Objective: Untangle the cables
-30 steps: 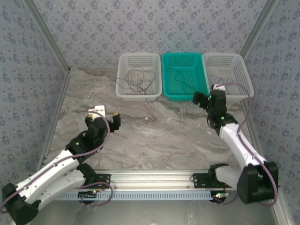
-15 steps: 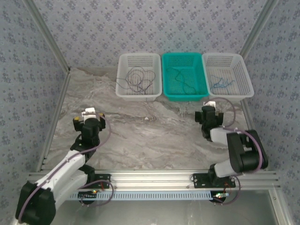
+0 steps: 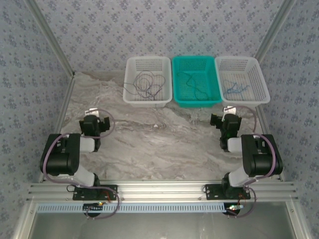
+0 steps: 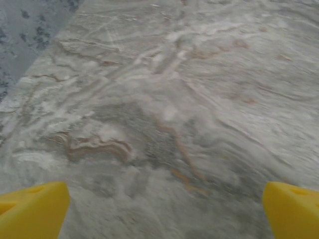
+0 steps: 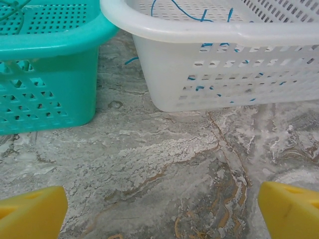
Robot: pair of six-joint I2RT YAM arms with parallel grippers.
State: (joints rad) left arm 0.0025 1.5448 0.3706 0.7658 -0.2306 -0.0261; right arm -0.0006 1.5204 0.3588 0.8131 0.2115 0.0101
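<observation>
- left gripper [image 3: 95, 120]: released, jaws wide, empty; over bare counter [image 3: 164, 144] by its left edge
- far edge: dark cable [image 3: 147, 82] in left white basket [image 3: 147, 103]; green cable [image 3: 192, 85] in teal basket [image 3: 197, 103]; blue cable [image 3: 234, 88] in right white basket [image 3: 246, 102]
- right gripper [image 3: 227, 118]: released, empty; just before teal and right baskets

A grey marbled table [image 3: 164, 144] fills the middle of the top view. Three baskets stand directly on it in a row, upper centre. In order they are the white basket on the left [image 3: 148, 103], the teal basket [image 3: 197, 103] and the white basket on the right [image 3: 246, 101], sides touching.
</observation>
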